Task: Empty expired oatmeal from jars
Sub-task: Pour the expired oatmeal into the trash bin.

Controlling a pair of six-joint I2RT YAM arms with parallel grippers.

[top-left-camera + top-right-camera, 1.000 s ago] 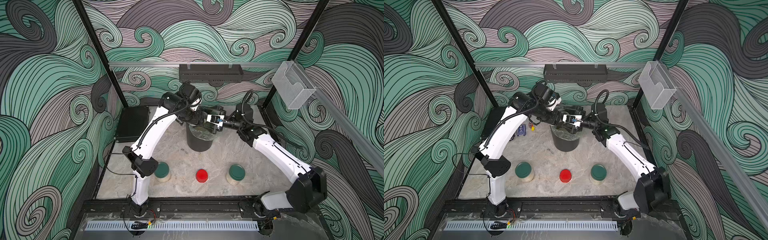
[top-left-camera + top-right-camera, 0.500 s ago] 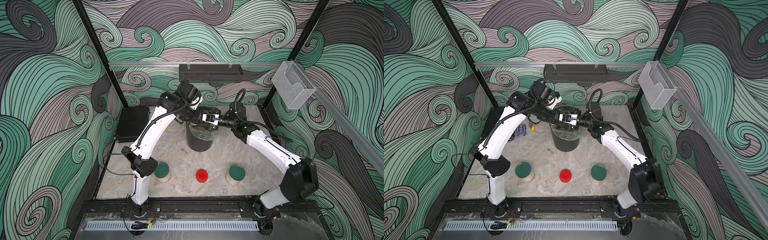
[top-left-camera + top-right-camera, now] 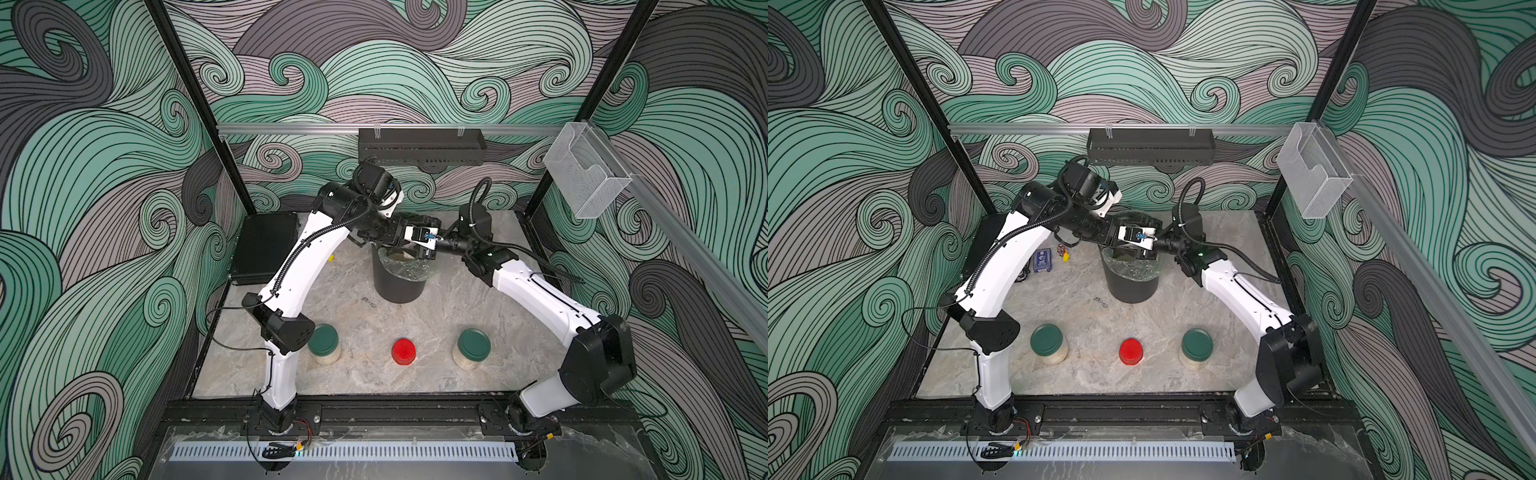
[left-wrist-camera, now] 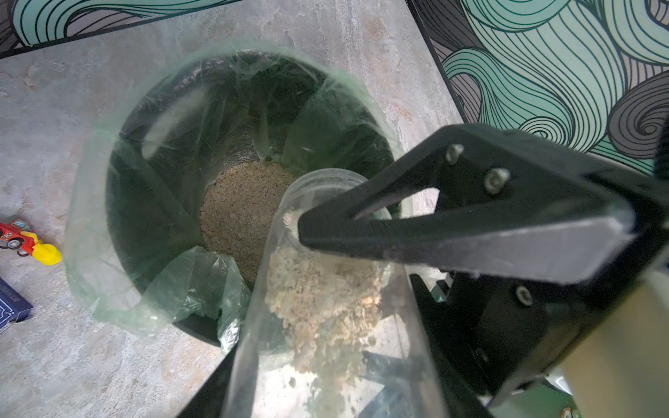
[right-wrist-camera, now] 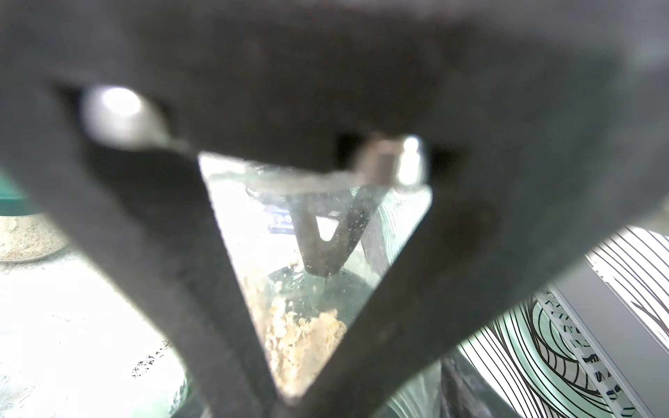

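My left gripper is shut on an open clear jar, tilted mouth-down over the black bin. Pale oatmeal sits clumped near the jar's mouth, and more lies in the bin's bottom. My right gripper reaches in from the right; one black finger lies across the jar's mouth. Its jaw gap does not show. Two green-lidded jars stand near the front, with a loose red lid between them.
A green-tinted liner drapes over the bin's rim. A toy car and a blue card box lie left of the bin. A black case lies at the back left, with a black shelf on the back wall.
My right arm has swung in toward the bin, bringing its gripper up against the jar held by the left gripper. The left arm has shifted only slightly.
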